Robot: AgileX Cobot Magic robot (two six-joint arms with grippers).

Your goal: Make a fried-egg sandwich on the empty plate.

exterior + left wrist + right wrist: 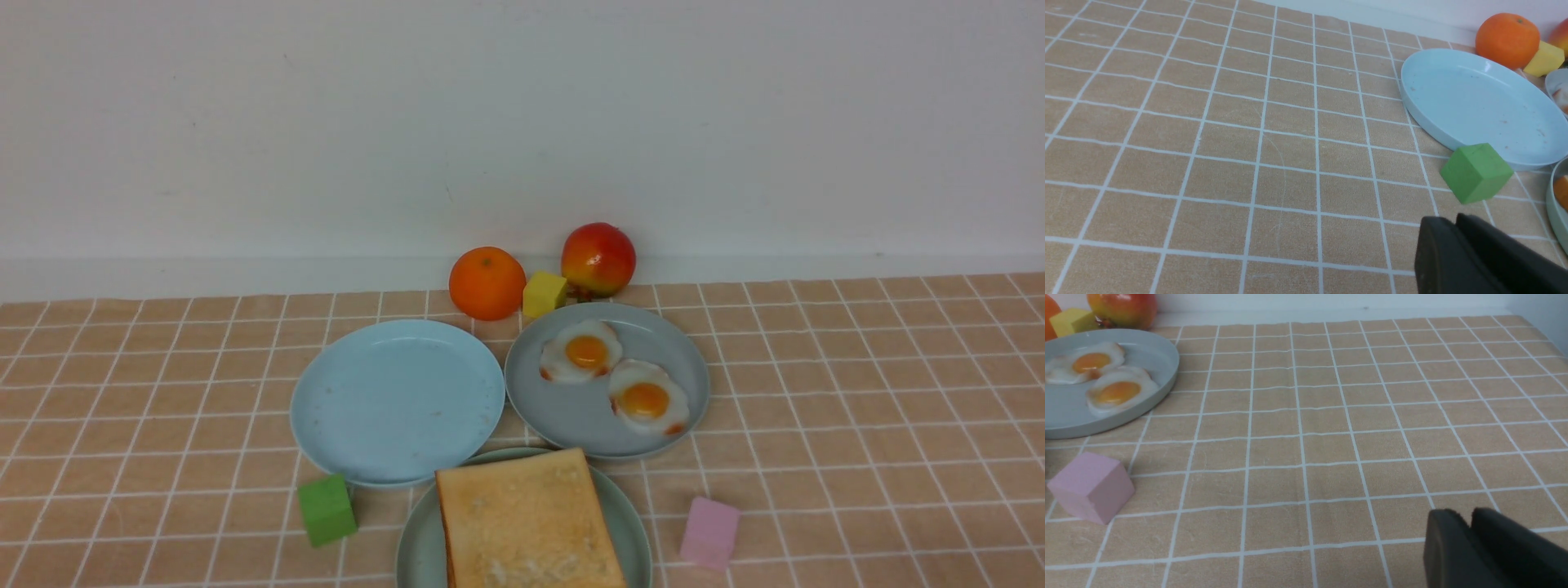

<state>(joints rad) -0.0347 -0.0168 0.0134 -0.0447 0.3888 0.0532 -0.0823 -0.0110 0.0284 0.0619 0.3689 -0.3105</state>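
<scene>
A golden toast slice (526, 523) lies on the pale mint-green plate (416, 547) at the front centre; I cannot tell what is under it. Two white fried eggs with orange yolks (581, 353) (647, 400) lie on the grey-blue plate (563, 416) behind it; they also show in the right wrist view (1086, 365) (1118, 392). My left gripper (1453, 220) is shut and empty over the cloth, near the green cube (1476, 171). My right gripper (1468, 514) is part open and empty over bare cloth, right of the pink cube (1090, 486). Neither gripper shows in the front view.
A light sky-blue plate (397, 400) sits left of the egg plate. An orange (486, 282), a yellow cube (544, 294) and a red-yellow apple (598, 259) stand by the back wall. A green cube (326, 510) and a pink cube (710, 531) flank the mint plate.
</scene>
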